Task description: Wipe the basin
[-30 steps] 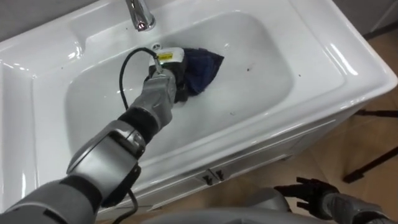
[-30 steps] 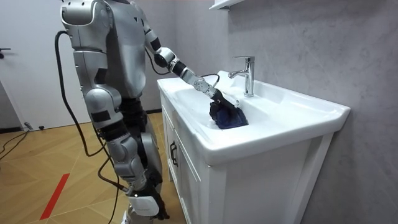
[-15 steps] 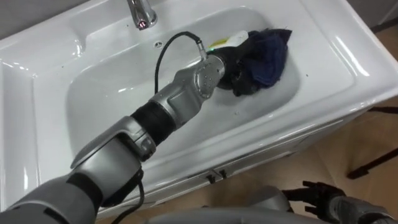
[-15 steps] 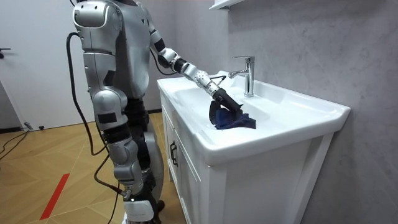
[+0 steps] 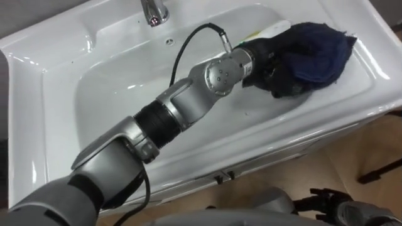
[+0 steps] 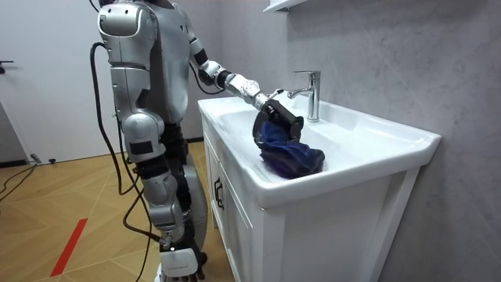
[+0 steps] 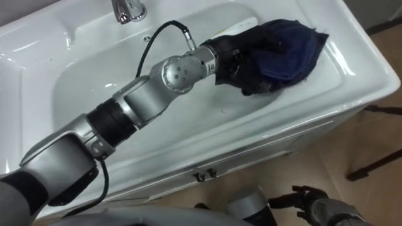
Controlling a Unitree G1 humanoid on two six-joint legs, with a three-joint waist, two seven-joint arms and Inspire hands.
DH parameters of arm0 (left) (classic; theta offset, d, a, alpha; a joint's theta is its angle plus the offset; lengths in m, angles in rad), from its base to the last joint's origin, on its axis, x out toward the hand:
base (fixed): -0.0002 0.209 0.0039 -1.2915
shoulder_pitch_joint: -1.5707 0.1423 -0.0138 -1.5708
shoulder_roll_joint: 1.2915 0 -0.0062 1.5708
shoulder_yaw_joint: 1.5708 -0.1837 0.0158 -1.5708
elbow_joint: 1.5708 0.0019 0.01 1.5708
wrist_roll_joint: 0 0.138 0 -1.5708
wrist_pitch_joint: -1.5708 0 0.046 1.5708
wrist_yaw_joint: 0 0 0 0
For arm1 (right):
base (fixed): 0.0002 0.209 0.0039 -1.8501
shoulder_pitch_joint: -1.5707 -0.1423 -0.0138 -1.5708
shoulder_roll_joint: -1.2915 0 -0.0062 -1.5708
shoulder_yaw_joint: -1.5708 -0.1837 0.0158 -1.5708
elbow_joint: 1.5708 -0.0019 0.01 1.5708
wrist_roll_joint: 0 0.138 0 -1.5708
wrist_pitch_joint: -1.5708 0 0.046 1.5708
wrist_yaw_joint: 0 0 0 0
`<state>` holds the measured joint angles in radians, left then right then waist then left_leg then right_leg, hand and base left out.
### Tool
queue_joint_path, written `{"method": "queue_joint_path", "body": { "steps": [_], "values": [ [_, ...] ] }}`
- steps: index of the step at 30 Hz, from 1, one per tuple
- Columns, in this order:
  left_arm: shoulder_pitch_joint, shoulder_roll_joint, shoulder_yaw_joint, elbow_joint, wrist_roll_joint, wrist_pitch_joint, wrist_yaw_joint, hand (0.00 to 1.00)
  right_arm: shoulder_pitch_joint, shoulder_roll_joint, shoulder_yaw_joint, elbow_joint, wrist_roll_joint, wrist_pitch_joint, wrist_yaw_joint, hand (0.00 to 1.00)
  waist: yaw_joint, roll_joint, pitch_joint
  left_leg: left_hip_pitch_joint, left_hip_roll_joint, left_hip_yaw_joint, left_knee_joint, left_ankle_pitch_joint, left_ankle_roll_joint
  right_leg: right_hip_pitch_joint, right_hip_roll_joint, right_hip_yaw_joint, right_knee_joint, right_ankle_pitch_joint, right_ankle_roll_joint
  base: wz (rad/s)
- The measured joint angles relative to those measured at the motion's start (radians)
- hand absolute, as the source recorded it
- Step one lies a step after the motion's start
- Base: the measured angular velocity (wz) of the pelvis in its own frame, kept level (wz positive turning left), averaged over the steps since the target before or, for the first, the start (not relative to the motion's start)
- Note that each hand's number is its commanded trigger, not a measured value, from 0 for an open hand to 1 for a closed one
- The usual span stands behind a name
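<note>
Cloth [image 5: 314,53] swept rightward in basin [image 5: 113,88] | left hand [image 5: 260,53] clenching it | right hand [image 5: 323,201] slack

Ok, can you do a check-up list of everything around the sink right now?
Surface: white basin, bare, a few small dark specks.
Job's things: dark blue cloth, bunched against the basin's right wall, up to the rim.
Clutter: nothing seen.
Hands: left hand buried in the cloth; right hand low beside the cabinet, open, empty.
Cables: nothing seen besides the robot's own.
Surroundings: chrome tap at the back, wooden floor, grey wall.
</note>
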<state>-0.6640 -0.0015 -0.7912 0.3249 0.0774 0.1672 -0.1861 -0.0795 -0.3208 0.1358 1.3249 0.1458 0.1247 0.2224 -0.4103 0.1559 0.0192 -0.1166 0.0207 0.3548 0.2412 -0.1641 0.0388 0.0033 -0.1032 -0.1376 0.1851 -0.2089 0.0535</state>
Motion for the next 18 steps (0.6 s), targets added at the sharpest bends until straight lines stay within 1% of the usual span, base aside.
{"method": "queue_joint_path", "body": {
  "steps": [1, 3, 4, 5, 8, 9, 11, 12, 13, 15, 17, 18],
  "values": [
    [0.0, -0.02, -0.004, 0.0, -0.002, -0.009, -0.017, 1.0, -0.005, 0.0, 0.0, 0.001, -0.001, 0.0, 0.0, 0.0, -0.004, 0.001, 0.0005, 0.003, 0.001, 0.003, 0.0, 0.0, 0.0, 0.001, 0.0, 0.003, 0.0, 0.0, 0.0, -0.1],
    [0.0, -0.042, -0.011, 0.0, -0.003, -0.022, -0.044, 1.0, -0.006, 0.0, 0.0, 0.007, -0.002, 0.002, 0.0, 0.0, -0.014, 0.004, 0.002, 0.009, 0.001, 0.011, 0.0, 0.0, 0.0, 0.003, 0.003, 0.012, 0.001, 0.0, 0.0, -0.15],
    [0.0, -0.051, -0.012, 0.0, -0.003, -0.027, -0.061, 1.0, -0.009, 0.0, -0.001, 0.005, -0.005, 0.005, 0.0, 0.0, -0.02, 0.006, 0.0037, 0.013, 0.002, 0.018, 0.0, 0.0, 0.0, 0.003, 0.005, 0.019, 0.002, 0.0, -0.001, -0.22],
    [0.0, -0.054, -0.008, 0.0, -0.003, -0.029, -0.066, 1.0, -0.009, 0.0, -0.001, 0.006, -0.011, 0.009, 0.0, 0.0, -0.023, 0.007, 0.0042, 0.018, 0.004, 0.022, -0.001, 0.0, 0.0, 0.003, 0.007, 0.027, 0.002, -0.001, -0.003, -0.19],
    [0.0, -0.047, -0.002, 0.001, 0.003, -0.03, -0.068, 1.0, -0.006, -0.001, -0.003, 0.006, -0.034, 0.02, -0.001, 0.0, -0.022, 0.004, 0.0067, 0.029, 0.005, 0.026, -0.003, 0.0, -0.001, 0.005, 0.009, 0.041, 0.003, -0.006, -0.005, -0.11],
    [0.0, -0.047, 0.002, 0.007, 0.004, -0.03, -0.071, 1.0, -0.006, -0.001, -0.003, 0.006, -0.036, 0.03, 0.0, 0.0, -0.02, 0.001, 0.009, 0.033, 0.006, 0.027, -0.003, 0.0, -0.001, 0.006, 0.01, 0.046, 0.006, -0.007, -0.005, -0.1],
    [0.001, -0.045, 0.007, 0.014, 0.004, -0.03, -0.076, 1.0, -0.006, -0.001, -0.003, 0.006, -0.044, 0.032, 0.001, 0.0, -0.02, -0.004, 0.012, 0.036, 0.007, 0.027, -0.003, 0.0, -0.001, 0.007, 0.011, 0.05, 0.006, -0.008, -0.004, -0.08],
    [0.002, -0.045, 0.011, 0.022, 0.005, -0.03, -0.083, 1.0, -0.003, 0.0, -0.003, 0.005, -0.055, 0.04, 0.008, 0.0, -0.02, -0.008, 0.0151, 0.041, 0.007, 0.028, -0.004, 0.0, -0.001, 0.011, 0.011, 0.051, 0.005, -0.008, -0.004, 0.0],
    [0.002, -0.044, 0.016, 0.035, 0.005, -0.036, -0.09, 1.0, -0.004, 0.0, -0.002, 0.004, -0.077, 0.048, 0.012, 0.0, -0.02, -0.01, 0.0163, 0.042, 0.008, 0.029, -0.004, 0.0, -0.001, 0.012, 0.012, 0.051, 0.004, -0.008, -0.004, 0.0],
    [0.005, -0.046, 0.025, 0.076, 0.002, -0.06, -0.097, 1.0, -0.005, 0.003, 0.0, 0.003, -0.089, 0.058, 0.012, 0.0, -0.02, -0.012, 0.0178, 0.042, 0.009, 0.029, -0.004, 0.0, -0.001, 0.012, 0.013, 0.05, 0.005, -0.008, -0.004, 0.0],
    [0.02, -0.045, 0.039, 0.096, 0.004, -0.08, -0.101, 1.0, -0.005, 0.005, 0.0, 0.002, -0.11, 0.068, 0.013, 0.0, -0.02, -0.014, 0.0192, 0.043, 0.01, 0.03, -0.004, 0.0, -0.002, 0.013, 0.014, 0.05, 0.004, -0.007, -0.006, 0.0],
    [0.038, -0.044, 0.048, 0.108, 0.005, -0.095, -0.101, 1.0, -0.005, 0.005, -0.002, -0.005, -0.119, 0.075, 0.016, 0.0, -0.02, -0.015, 0.0199, 0.044, 0.01, 0.029, -0.004, 0.001, -0.002, 0.014, 0.015, 0.05, 0.003, -0.007, -0.007, 0.0]
  ]
}}
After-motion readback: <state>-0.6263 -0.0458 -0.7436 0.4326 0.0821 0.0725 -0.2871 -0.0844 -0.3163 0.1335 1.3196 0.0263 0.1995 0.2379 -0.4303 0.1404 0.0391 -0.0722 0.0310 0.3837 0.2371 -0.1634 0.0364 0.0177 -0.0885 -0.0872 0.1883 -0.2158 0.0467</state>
